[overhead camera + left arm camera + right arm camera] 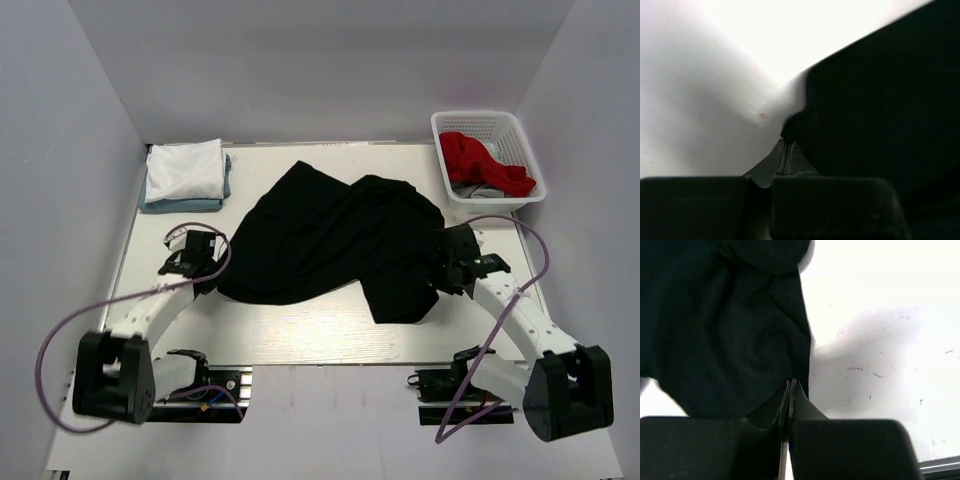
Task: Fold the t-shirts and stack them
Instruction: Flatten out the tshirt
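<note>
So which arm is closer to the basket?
Right. The right gripper pinches the shirt just in front of the basket; the left gripper pinches its far side, across the table.

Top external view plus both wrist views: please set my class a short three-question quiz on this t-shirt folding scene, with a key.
1. True or false: the black t-shirt lies neatly folded.
2. What lies in the white basket? A) red cloth B) a mug C) nothing
3. Are the left gripper and right gripper open or shut?
Key: 1 false, it lies crumpled; 2 A; 3 both shut, at the black t-shirt's edges.
</note>
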`<state>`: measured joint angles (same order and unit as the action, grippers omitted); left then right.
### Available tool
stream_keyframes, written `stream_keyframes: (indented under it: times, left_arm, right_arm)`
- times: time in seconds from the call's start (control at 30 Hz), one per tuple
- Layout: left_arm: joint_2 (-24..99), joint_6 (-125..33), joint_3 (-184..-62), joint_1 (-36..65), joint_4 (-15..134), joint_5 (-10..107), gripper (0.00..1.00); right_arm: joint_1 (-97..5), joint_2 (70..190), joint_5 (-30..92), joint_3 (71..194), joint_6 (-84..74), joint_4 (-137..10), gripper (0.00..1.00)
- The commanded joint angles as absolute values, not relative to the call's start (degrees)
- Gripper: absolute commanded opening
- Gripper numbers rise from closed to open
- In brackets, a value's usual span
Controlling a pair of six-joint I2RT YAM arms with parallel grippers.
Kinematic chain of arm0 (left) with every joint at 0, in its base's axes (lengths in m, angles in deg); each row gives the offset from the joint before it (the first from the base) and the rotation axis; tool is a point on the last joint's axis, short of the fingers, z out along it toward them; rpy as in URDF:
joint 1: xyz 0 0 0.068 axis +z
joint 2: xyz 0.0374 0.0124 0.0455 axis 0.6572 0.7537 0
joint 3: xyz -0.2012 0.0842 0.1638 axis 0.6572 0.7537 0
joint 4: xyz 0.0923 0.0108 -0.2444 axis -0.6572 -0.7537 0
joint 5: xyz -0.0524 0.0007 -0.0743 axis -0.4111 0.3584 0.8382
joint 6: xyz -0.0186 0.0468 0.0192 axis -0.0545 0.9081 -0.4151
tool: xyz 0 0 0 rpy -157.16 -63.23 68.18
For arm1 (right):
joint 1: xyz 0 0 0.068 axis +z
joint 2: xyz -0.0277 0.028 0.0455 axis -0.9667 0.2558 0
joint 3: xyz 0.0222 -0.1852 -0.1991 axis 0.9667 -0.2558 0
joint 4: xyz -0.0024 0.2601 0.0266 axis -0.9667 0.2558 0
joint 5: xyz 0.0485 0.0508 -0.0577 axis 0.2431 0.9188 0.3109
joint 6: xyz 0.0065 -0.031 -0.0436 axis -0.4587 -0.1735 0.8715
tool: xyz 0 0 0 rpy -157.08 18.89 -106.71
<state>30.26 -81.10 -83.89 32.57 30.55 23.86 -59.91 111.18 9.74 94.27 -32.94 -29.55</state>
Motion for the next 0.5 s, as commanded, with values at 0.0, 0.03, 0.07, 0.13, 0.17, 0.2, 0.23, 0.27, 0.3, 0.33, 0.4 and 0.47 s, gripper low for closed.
stream_keyframes:
  times: [0.0, 0.03, 0.07, 0.13, 0.17, 0.2, 0.23, 0.27, 0.3, 0.33, 0.4, 0.47]
  left_arm:
    - [20.19, -79.32, -86.37, 32.38, 31.34, 25.06, 0.00]
    - [18.52, -79.32, -86.38, 32.38, 31.34, 25.75, 0.00]
    - [17.02, -79.32, -87.86, 32.38, 31.34, 26.54, 0.00]
    - [13.77, -79.32, -89.01, 32.38, 32.13, 29.01, 0.00]
    - [12.97, -79.32, -90.58, 32.38, 32.83, 29.01, 0.00]
    - [12.36, -78.79, -91.56, 32.38, 32.84, 29.01, 0.00]
    - [11.83, -78.79, -92.61, 32.38, 32.84, 29.01, 0.00]
    - [11.13, -78.79, -94.71, 32.38, 32.84, 28.06, 0.00]
    - [11.12, -78.79, -95.69, 32.38, 32.84, 27.52, 0.00]
    - [10.34, -78.79, -97.44, 32.38, 33.36, 26.82, 0.00]
    - [9.54, -78.18, -100.16, 32.38, 35.02, 26.82, 0.00]
    - [8.40, -77.65, -102.28, 32.38, 36.43, 27.51, 0.00]
  right_arm:
    - [-60.15, 108.27, 6.38, 98.65, -32.24, -27.54, 0.00]
    - [-60.24, 108.09, 6.21, 99.17, -31.89, -26.40, 0.00]
    - [-60.15, 107.13, 5.94, 100.48, -31.80, -25.61, 0.00]
    - [-60.33, 105.46, 4.45, 101.46, -31.18, -24.46, 0.00]
    - [-60.15, 103.72, 4.10, 103.21, -30.57, -24.55, 0.00]
    - [-60.24, 101.87, 2.53, 103.92, -30.65, -24.63, 0.00]
    - [-60.15, 99.68, 1.90, 104.53, -30.74, -25.16, 0.00]
    - [-60.15, 98.87, 1.55, 105.93, -30.57, -27.51, 0.00]
    - [-60.15, 96.17, 1.20, 106.38, -30.30, -28.58, 0.00]
    - [-60.24, 95.44, 0.76, 106.73, -30.39, -31.64, 0.00]
    - [-60.24, 93.43, -0.12, 107.79, -29.60, -33.68, 0.00]
    - [-60.24, 93.15, -1.00, 110.15, -28.21, -36.85, 0.00]
